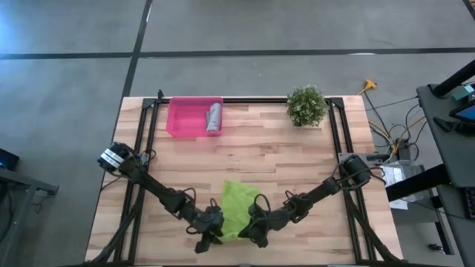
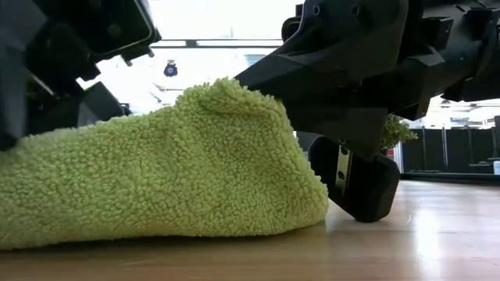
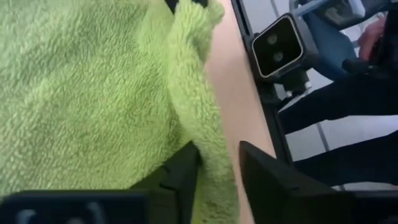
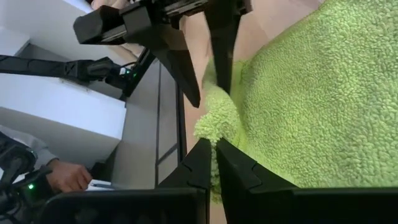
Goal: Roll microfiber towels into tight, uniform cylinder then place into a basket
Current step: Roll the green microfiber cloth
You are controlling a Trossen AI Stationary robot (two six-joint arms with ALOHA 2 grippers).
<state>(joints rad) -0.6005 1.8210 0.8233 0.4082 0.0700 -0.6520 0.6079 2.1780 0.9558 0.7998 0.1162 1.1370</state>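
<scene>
A lime green microfiber towel (image 1: 239,208) lies on the wooden table near its front edge, and its near edge is bunched up into a raised fold (image 2: 226,97). My left gripper (image 1: 210,236) is at the towel's near left corner, open, its fingers on either side of that fold (image 3: 214,155). At the near right corner my right gripper (image 1: 256,231) is shut on the towel's edge. A grey towel (image 1: 214,119), rolled up, lies in the pink basket (image 1: 182,119) at the far left. My left gripper has one finger (image 3: 180,177) lying against the towel's near-edge fold (image 3: 211,168). The other finger stands clear of it, with bare wood between them. My right gripper pinches a bunched tuft of the towel's near edge (image 4: 214,130) between its fingertips, slanting down from the table's right. The towel rests on the table.
A small green potted plant (image 1: 306,105) stands at the far right. Black frame rails run along the table's left and right sides. Bare wood lies between the green towel and the basket. A person's hand (image 4: 65,176) shows beyond the table.
</scene>
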